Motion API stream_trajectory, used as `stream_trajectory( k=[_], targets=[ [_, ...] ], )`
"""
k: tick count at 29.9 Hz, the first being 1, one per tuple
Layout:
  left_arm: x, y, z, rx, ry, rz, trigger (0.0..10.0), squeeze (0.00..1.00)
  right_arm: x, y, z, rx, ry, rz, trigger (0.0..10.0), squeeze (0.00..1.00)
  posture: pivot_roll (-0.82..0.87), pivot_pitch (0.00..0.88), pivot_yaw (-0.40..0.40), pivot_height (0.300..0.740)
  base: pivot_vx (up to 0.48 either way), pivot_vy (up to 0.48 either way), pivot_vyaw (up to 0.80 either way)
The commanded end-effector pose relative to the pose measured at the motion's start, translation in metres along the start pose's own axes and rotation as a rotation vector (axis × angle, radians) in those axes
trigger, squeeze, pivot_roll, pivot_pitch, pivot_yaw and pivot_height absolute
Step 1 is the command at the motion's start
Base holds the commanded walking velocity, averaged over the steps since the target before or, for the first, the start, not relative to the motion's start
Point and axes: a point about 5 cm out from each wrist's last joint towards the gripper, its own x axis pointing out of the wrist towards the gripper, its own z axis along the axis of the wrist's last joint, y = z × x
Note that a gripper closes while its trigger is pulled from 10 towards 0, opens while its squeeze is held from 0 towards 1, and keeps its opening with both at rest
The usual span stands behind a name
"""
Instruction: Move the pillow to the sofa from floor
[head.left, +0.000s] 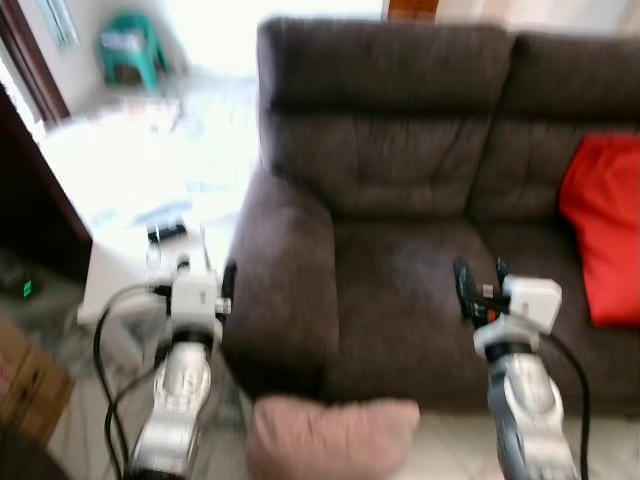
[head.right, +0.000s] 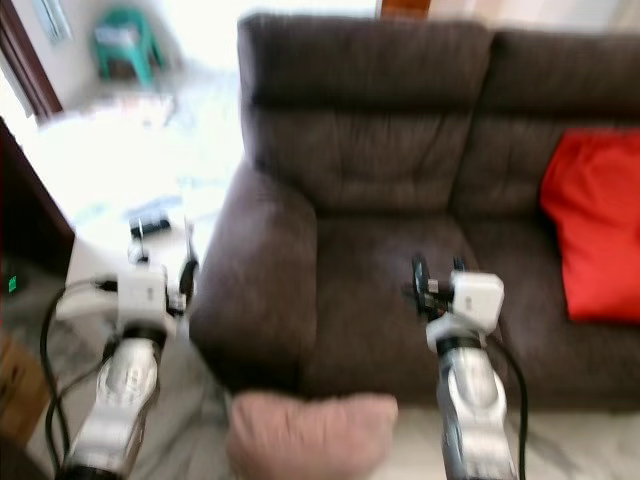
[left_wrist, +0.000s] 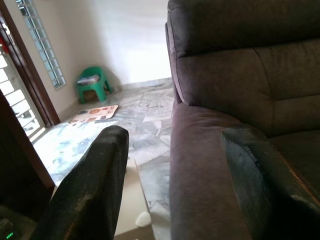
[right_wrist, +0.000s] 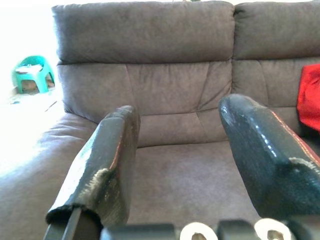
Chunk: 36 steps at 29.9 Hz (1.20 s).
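Observation:
A pale pink pillow (head.left: 332, 436) lies on the floor against the front of the dark brown sofa (head.left: 400, 200), between my two arms. My left gripper (head.left: 210, 275) is raised beside the sofa's left armrest (left_wrist: 200, 150), open with nothing between its fingers (left_wrist: 95, 185). My right gripper (head.left: 480, 278) hovers over the seat cushion (right_wrist: 190, 175), also open and empty. Both grippers are above and apart from the pillow.
A red cushion (head.left: 605, 225) leans on the sofa's right seat. A white low table (head.left: 130, 190) with small items stands left of the armrest. A green stool (head.left: 130, 50) sits far back left. A cardboard box (head.left: 25, 385) is at the lower left, with a dark door frame beyond it.

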Motion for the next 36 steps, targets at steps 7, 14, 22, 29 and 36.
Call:
stream_trajectory(
  k=[7,14,22,29,36],
  targets=[
    [0.0033,-0.0023,0.0048,0.008,-0.004,-0.023,10.0,0.00,-0.0016,-0.0023,-0.0009,0.001,0.002,-0.012,10.0,0.00,-0.01,0.000,-0.020,0.739,0.000,0.000,0.00],
    [0.0044,-0.0045,0.0059,0.015,-0.001,-0.033,10.0,0.00,-0.0018,-0.0036,-0.0010,0.000,0.002,-0.017,10.0,0.00,-0.01,0.000,-0.018,0.739,0.000,0.000,0.00],
    [0.0055,-0.0035,0.0060,0.020,0.005,-0.026,10.0,0.00,-0.0015,-0.0030,-0.0012,0.001,0.000,-0.016,10.0,0.00,0.00,0.000,-0.017,0.739,0.000,-0.240,0.00],
    [0.0063,-0.0033,0.0064,0.017,0.006,-0.023,10.0,0.00,-0.0012,-0.0027,-0.0015,0.003,-0.001,-0.013,10.0,0.00,-0.01,0.000,-0.015,0.739,0.000,0.000,0.00],
    [0.0078,-0.0031,0.0059,0.015,0.010,-0.017,10.0,0.00,0.0011,-0.0027,0.0008,0.002,-0.019,-0.004,10.0,0.00,0.00,0.000,-0.020,0.739,0.000,0.000,0.00]
  ],
)
